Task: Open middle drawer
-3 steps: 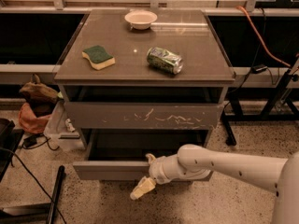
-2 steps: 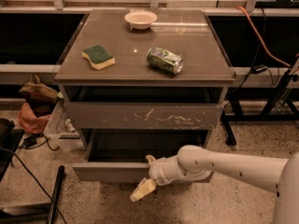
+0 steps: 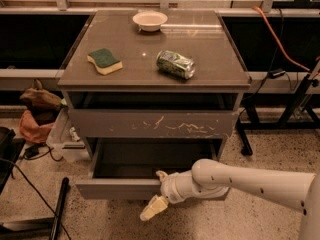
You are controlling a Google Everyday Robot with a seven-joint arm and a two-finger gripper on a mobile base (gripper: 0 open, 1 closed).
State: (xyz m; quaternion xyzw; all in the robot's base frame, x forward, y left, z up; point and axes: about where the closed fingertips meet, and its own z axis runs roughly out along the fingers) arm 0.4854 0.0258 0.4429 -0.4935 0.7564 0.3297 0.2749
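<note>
- So the middle drawer (image 3: 115, 189) is sticking out partway, right under the scratched drawer front (image 3: 150, 124).
- The gripper (image 3: 157, 192) sits at its front panel, fingers spread apart: one is up at the top edge, and the pale one points down-left.
- Up top are a sponge (image 3: 104, 61), a can (image 3: 175, 64) and a bowl (image 3: 150, 20).

You are working in dim, warm light falling from above: the grey cabinet top (image 3: 140, 44) carries a pale sheen beside the small white bowl (image 3: 149, 20). Deep shadow fills the plain grey-brown pulled-out drawer (image 3: 115, 189). The cream gripper (image 3: 156, 191) at its front edge is evenly lit, and the floor's left corner goes dark.
</note>
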